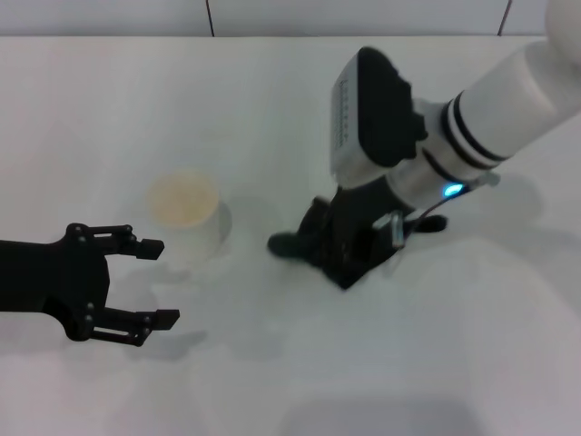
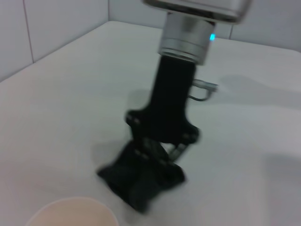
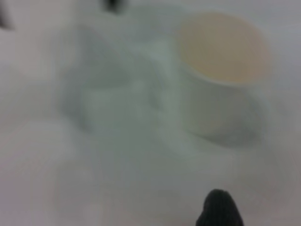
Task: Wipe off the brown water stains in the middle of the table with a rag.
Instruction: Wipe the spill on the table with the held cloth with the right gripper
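My right gripper [image 1: 343, 252] stands near the middle of the white table [image 1: 109, 109], fingers pointing down and shut on the black rag [image 1: 304, 241], which is pressed against the surface. The rag's thin tail points toward the cup. The left wrist view shows the rag [image 2: 136, 186] bunched under the right gripper [image 2: 157, 157]. A dark tip of the rag [image 3: 218, 213] shows in the right wrist view. No brown water stains show in any view; the spot under the rag is hidden. My left gripper [image 1: 162, 282] is open and empty at the near left.
A white paper cup [image 1: 186, 218] with a pale tan inside stands upright just left of the rag, between the two grippers. It also shows in the left wrist view [image 2: 70, 214] and the right wrist view [image 3: 221, 75]. A tiled wall lies behind the table.
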Robot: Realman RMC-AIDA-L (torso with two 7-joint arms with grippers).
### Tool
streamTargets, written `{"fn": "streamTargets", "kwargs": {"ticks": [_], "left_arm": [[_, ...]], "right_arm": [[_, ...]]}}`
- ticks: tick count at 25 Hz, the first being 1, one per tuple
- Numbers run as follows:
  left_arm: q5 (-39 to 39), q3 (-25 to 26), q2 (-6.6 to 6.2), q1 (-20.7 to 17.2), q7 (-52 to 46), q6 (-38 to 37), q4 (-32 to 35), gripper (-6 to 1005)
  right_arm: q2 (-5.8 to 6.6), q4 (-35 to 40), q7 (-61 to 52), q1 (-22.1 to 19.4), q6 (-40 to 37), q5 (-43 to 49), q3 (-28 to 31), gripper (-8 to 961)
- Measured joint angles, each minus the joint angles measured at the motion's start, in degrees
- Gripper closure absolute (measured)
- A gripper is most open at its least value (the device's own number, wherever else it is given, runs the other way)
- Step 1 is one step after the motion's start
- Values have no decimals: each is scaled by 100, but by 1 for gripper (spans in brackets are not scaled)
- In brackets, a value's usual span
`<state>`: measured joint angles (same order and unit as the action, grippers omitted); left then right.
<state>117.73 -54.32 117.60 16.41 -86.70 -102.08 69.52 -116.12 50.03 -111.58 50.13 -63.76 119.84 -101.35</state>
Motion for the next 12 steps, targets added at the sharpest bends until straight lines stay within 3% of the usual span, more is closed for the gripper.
{"fn": "streamTargets", "kwargs": {"ticks": [7, 12], "left_arm": [[4, 0, -26, 23, 14, 52, -26, 120], [5, 0, -28, 0, 20, 56, -27, 120]], "right_arm": [[-3, 443, 85, -141, -570, -623, -490, 870], [18, 207, 111, -128, 37, -482, -549, 870]]}}
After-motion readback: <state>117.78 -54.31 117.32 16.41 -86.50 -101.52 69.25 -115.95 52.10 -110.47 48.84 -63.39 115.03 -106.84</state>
